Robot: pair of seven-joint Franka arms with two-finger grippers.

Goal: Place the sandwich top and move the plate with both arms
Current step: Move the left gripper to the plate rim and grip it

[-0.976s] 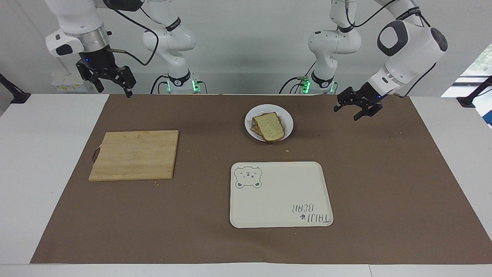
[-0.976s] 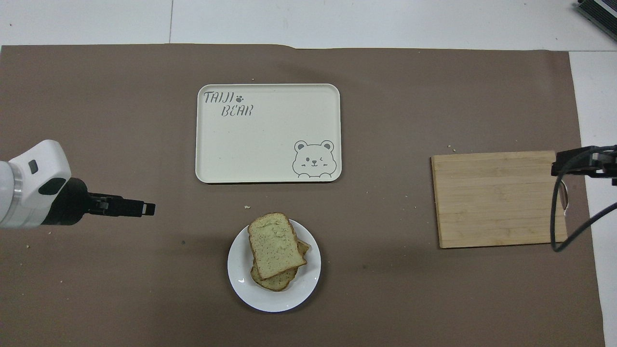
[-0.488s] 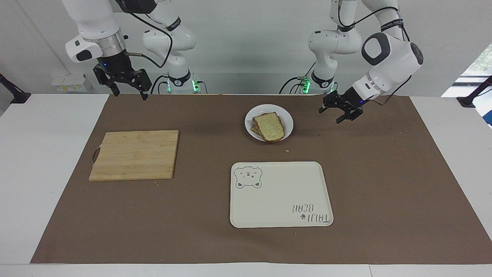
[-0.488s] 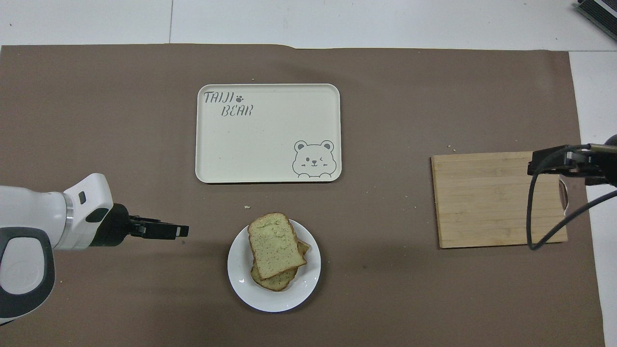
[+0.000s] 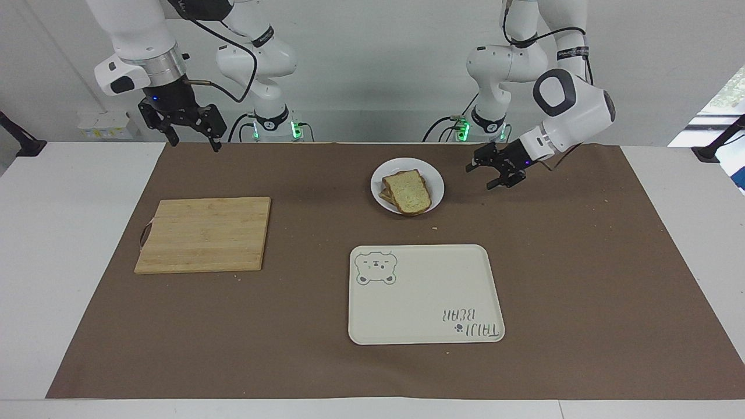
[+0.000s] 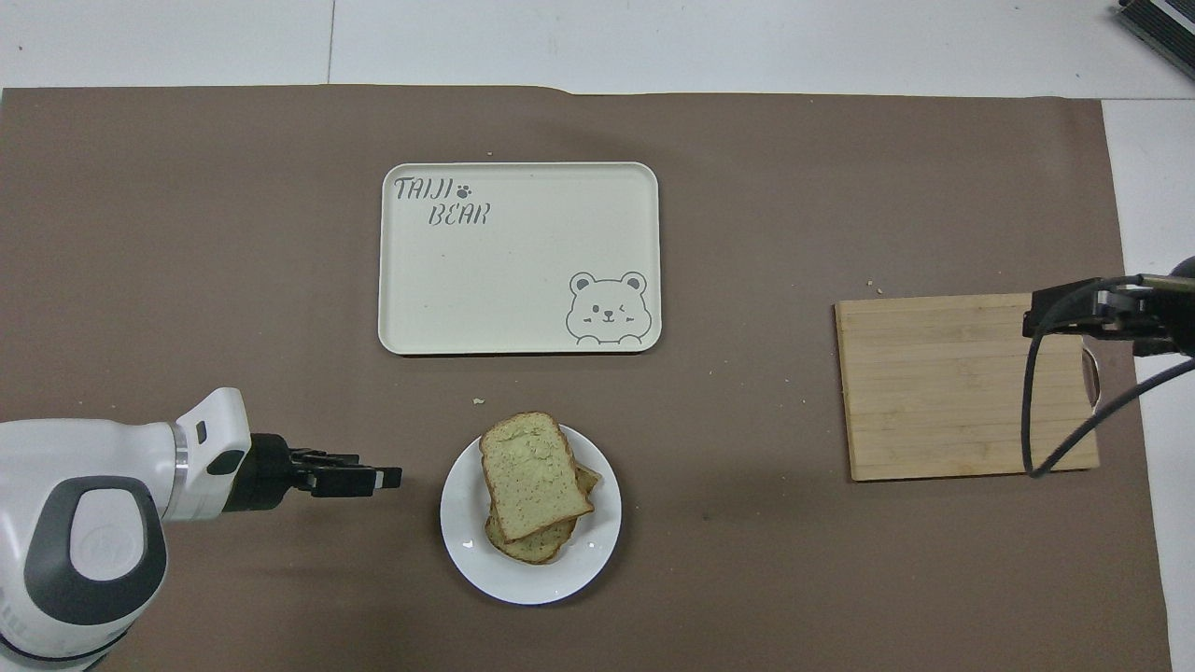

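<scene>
A: How are the claws sitting?

B: The left gripper [image 5: 482, 177] is hanging spread and empty just beside the plate [image 5: 433, 177]. The right gripper [image 5: 195, 138] is hanging spread over the mat's edge, near the cutting board [image 5: 205, 234].

A: And the bread?

B: The sandwich top [image 5: 408, 192] is lying on the stack on the plate, nearer the robots than the tray [image 5: 425, 297].

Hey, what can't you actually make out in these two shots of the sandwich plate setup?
- Filling under the top slice: both views, covered by that slice; only lower bread edges show on the plate.
- Right gripper: overhead view, cut off by the picture's edge.
- Board handle: overhead view, partly covered by the right arm's cable.
</scene>
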